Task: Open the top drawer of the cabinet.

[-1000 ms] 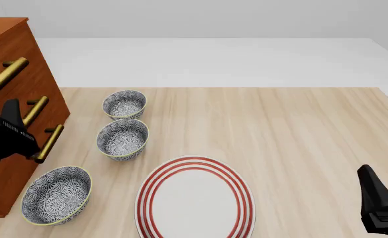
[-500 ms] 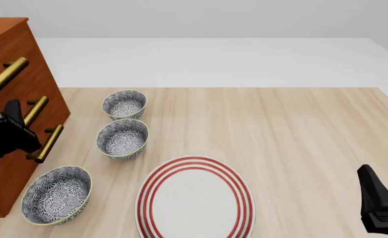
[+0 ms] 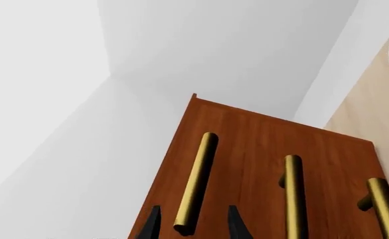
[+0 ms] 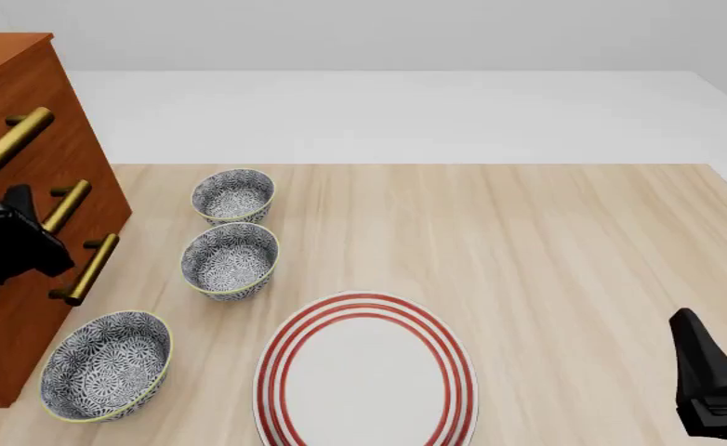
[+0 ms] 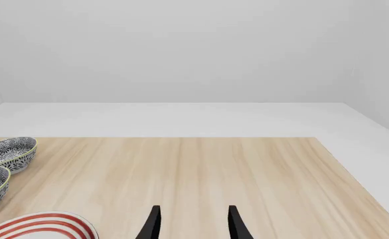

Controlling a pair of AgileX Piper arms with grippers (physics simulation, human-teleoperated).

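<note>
Before the unlabelled cabinet [image 4: 17, 111], left gripper [image 3: 191, 226] wide around the top drawer's handle [image 3: 196, 181].

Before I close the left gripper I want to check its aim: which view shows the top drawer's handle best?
The left wrist view: the top drawer's handle runs full length, its near end between the left gripper fingertips. The front view shows that handle at the frame's edge. The right wrist view misses it.
</note>
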